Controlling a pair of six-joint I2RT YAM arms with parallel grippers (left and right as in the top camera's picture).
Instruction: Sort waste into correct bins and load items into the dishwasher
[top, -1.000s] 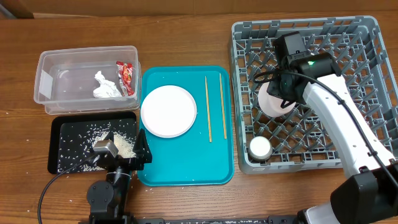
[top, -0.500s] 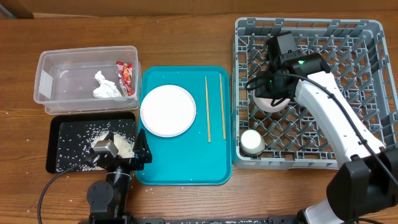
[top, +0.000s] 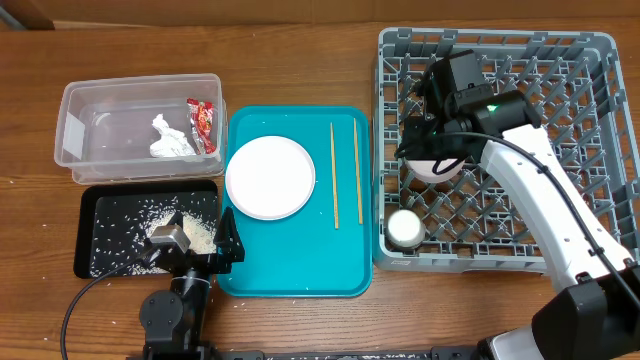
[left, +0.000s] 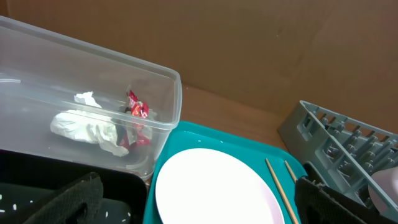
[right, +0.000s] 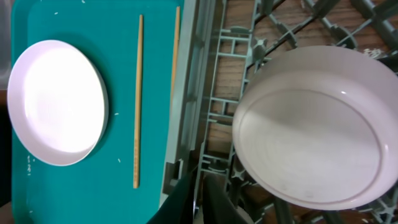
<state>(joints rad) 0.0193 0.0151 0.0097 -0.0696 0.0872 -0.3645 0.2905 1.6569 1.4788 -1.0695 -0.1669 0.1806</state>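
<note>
Bowl (right: 317, 124) sits in the left part of the rack (top: 590, 60), lying among the pegs, likely so it drains and stays put. Right hand (right: 200, 193) hovers just left of it at the rack's left wall. Its dark fingers show only at the bottom edge of the wrist view, so I cannot tell if it pinches the bowl's rim or has let go. From overhead the arm covers most of the bowl.

Cup (top: 404, 229) is already in the rack's near left corner, apart from the bowl. Judgement: bowl loading is about finished.

Tray (top: 300, 275) lies between the rack and the bins. Plate (top: 271, 178) is on its left half and the two chopsticks (top: 335, 175) lie side by side on its right half, running near to far. Both are untouched and probably go to the rack next. The chopsticks are thin and flat on the tray, so they look tricky to pinch.

Left hand (left: 199, 193) hovers at the near edge of the worktop (top: 300, 50), fingers spread wide with nothing between them, aimed toward the plate.

Clear bin (top: 75, 110) at far left holds a tissue (top: 170, 138) and a red wrapper (top: 204, 122). Black bin (top: 95, 235) nearer holds rice (top: 200, 235). Waste sorting looks done.
</note>
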